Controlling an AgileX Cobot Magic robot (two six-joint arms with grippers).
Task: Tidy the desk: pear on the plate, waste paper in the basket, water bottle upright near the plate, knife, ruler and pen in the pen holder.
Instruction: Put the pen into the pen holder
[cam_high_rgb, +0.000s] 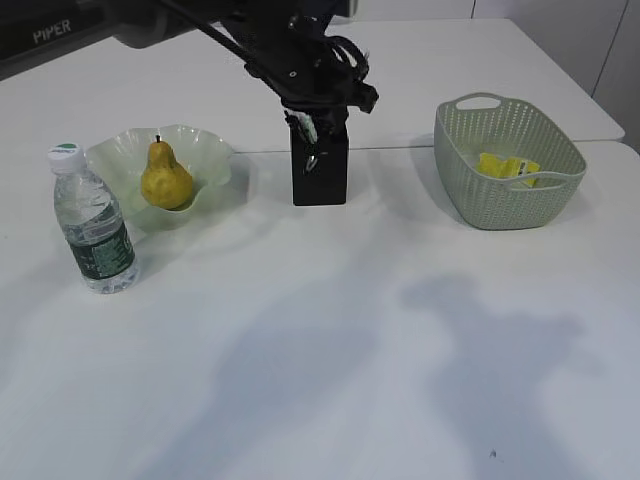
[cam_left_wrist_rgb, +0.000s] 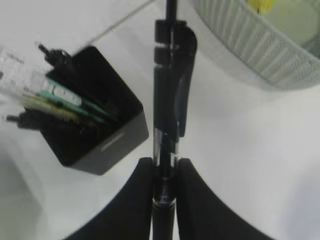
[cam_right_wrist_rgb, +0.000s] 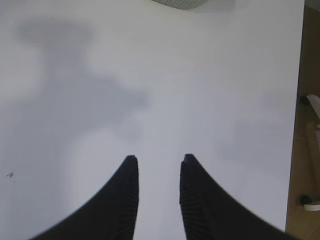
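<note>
Only left wrist view shows fingers (cam_left_wrist_rgb: 165, 172) clamping pen (cam_left_wrist_rgb: 170, 95).

Desk layout, seen from the front

The pear (cam_high_rgb: 166, 178) is set on the plate (cam_high_rgb: 210, 152) at left, the water bottle (cam_high_rgb: 92, 223) before it; the pen holder (cam_high_rgb: 320, 170) is placed centrally, the basket (cam_high_rgb: 508, 160) at right, waste paper (cam_high_rgb: 507, 168) inside.

Bright light falls on the white bench (cam_high_rgb: 330, 330), with big soft grey shadows. The left wrist view is blurry.
</note>
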